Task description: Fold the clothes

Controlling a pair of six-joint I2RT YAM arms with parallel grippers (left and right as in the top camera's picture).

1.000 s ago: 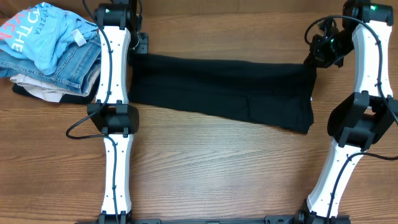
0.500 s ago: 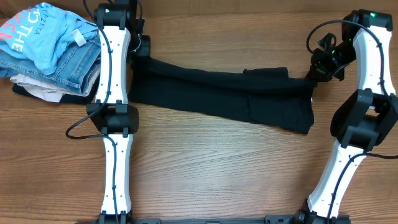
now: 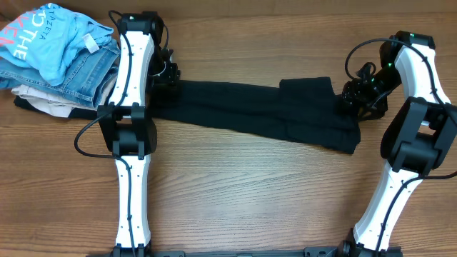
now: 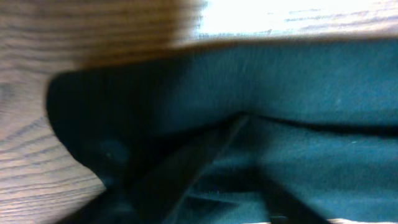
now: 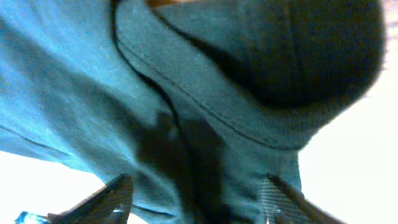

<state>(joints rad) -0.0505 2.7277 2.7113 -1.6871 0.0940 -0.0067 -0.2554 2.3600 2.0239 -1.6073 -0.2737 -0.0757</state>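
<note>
A black garment [image 3: 250, 107] lies stretched across the middle of the table, with a folded flap near its right end. My left gripper [image 3: 171, 75] sits low over its left end. In the left wrist view the dark cloth [image 4: 311, 93] fills most of the picture, and the left gripper [image 4: 217, 210] shows as two blurred dark fingers standing apart over it. My right gripper [image 3: 355, 96] is at the garment's right end. The right gripper [image 5: 199, 199] is open, its fingers [image 5: 118, 194] wide apart with cloth [image 5: 93, 93] between them.
A pile of clothes sits at the back left corner: a light blue T-shirt [image 3: 50, 36] on top of jeans [image 3: 86, 71] and a beige piece [image 3: 43, 106]. Both arm bases stand at the table's front edge.
Both grippers came toward the front and inward, bringing the garment's far edge over itself, so the garment is narrower. Both jaws have opened off the cloth.
</note>
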